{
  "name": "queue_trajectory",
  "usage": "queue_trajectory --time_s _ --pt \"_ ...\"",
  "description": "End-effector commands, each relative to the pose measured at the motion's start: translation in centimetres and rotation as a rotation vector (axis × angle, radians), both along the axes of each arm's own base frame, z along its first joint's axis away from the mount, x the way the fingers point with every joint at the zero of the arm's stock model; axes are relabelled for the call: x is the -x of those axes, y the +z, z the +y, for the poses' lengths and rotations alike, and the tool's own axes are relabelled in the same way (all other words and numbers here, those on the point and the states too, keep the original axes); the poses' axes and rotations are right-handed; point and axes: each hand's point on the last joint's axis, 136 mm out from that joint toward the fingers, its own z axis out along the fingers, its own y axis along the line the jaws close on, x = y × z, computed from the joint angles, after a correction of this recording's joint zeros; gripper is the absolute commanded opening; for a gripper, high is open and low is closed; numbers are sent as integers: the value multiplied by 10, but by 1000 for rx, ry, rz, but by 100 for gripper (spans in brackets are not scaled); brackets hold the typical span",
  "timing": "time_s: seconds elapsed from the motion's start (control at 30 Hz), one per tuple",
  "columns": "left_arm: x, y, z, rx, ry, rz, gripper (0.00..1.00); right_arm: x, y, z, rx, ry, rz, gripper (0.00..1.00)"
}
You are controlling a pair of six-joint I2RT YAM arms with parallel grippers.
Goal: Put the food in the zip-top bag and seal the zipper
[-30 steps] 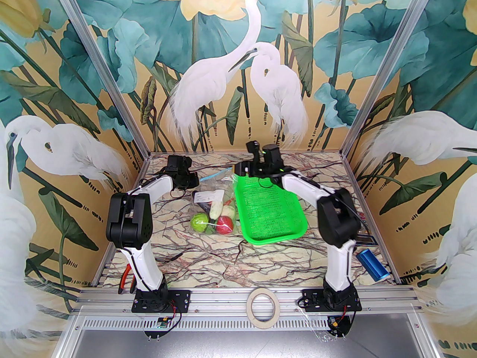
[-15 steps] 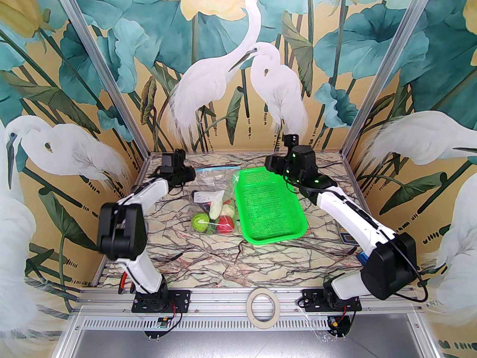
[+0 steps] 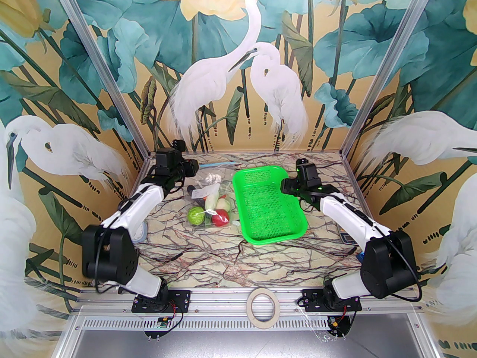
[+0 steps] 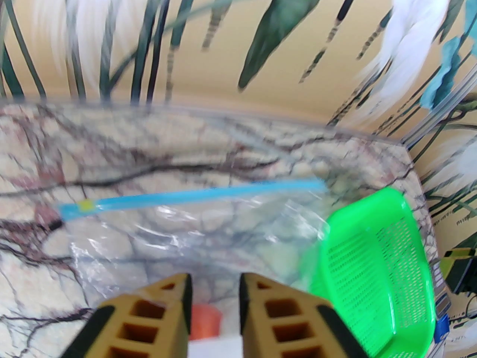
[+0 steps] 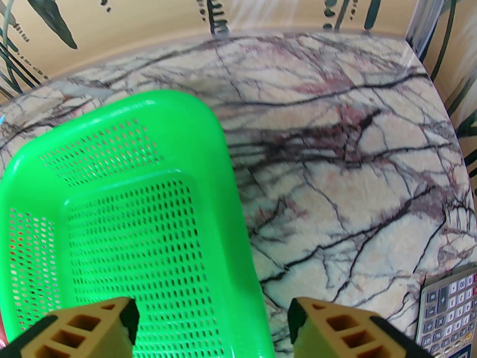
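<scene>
The left fingers (image 4: 149, 311) stood a narrow gap apart with nothing between them, over the zip-top bag (image 4: 193, 233). The right fingers (image 5: 85, 330) were spread wide and empty above the right rim of the green mesh basket (image 5: 231, 185). The bag lay on the worktop (image 5: 354, 162) just beside the basket. The food (image 3: 210, 211) was bunched at the end away from the zipper (image 4: 208, 194), whose yellow slider tab (image 4: 87, 206) sat at one end. To my eye the job was letting go cleanly: lift straight off so the film would not cling and drag. Then check the strip along its whole run, since I could not tell whether it was shut.
</scene>
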Motion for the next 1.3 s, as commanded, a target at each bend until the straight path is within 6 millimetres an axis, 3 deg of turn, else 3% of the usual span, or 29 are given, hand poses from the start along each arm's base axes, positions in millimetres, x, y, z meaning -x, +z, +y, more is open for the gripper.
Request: queue_trajectory --time_s 0.0,0.13,0.27,0.5,0.63,1.0,1.27 --pt "1 4 -13 59 -45 -16 30 -2 7 -7 -6 -15 -32 73" --pt "5 1 -39 87 -129 -18 29 -8 0 -16 3 -37 -26 73" --pt "10 -25 -69 116 -211 25 26 -10 -11 -23 14 -52 -1 73" --pt "19 -87 -75 104 -198 186 21 -7 -35 -19 -36 -42 49 73" --pt "32 -105 -83 108 -231 234 21 -3 -43 -13 -100 -46 71 73" --pt "61 -126 -101 132 -316 313 19 18 -45 26 -386 6 85 70" --pt "74 -120 -98 148 -309 319 19 26 -44 48 -466 48 96 67"
